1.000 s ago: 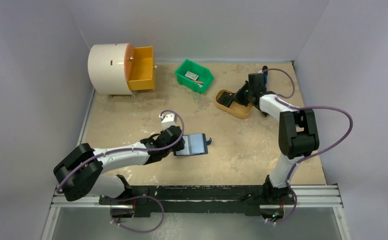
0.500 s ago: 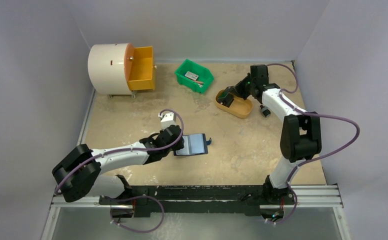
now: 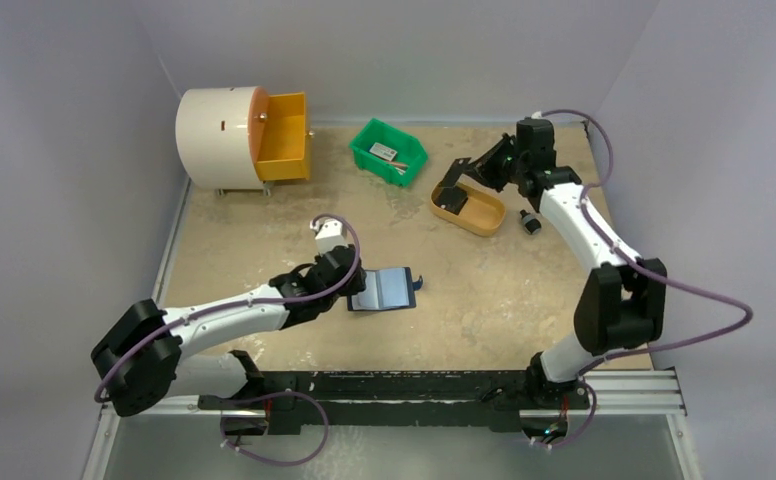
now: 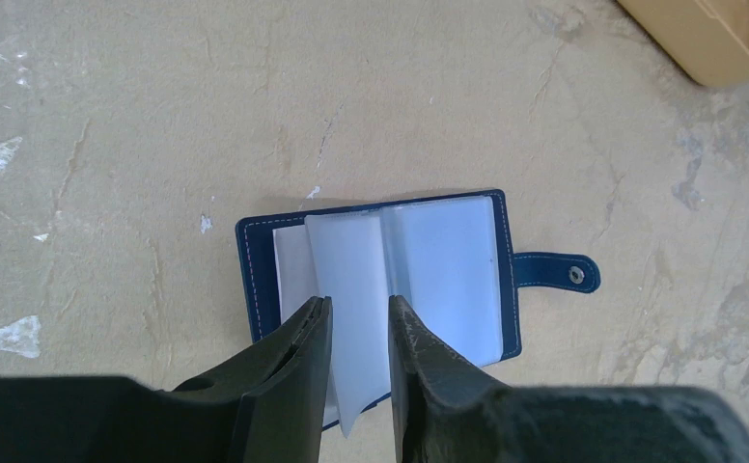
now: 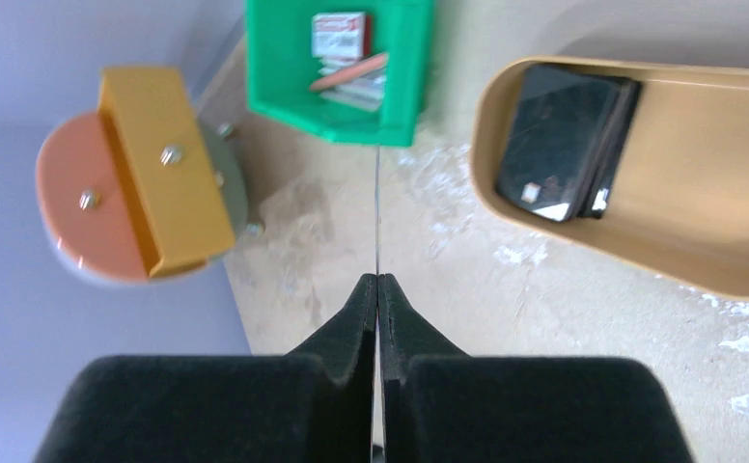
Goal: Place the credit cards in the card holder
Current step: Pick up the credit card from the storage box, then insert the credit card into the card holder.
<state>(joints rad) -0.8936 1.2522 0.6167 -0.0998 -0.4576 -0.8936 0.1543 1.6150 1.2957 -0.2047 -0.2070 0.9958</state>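
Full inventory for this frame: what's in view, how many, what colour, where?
card holder: one, navy, open at centre, clear sleeves showing.
stacked cards: count unclear, black, in the tan tray.
single card: one, black, held by the right gripper.
tan tray: one, back right.
green bin: one, back centre, packets inside.
drum: one, white with orange face, back left.
drawer: one, yellow, pulled out of the drum.
small dark object: one, on the table right of the tray.
left gripper: black, part open above the card holder.
right gripper: black, shut on the single card.
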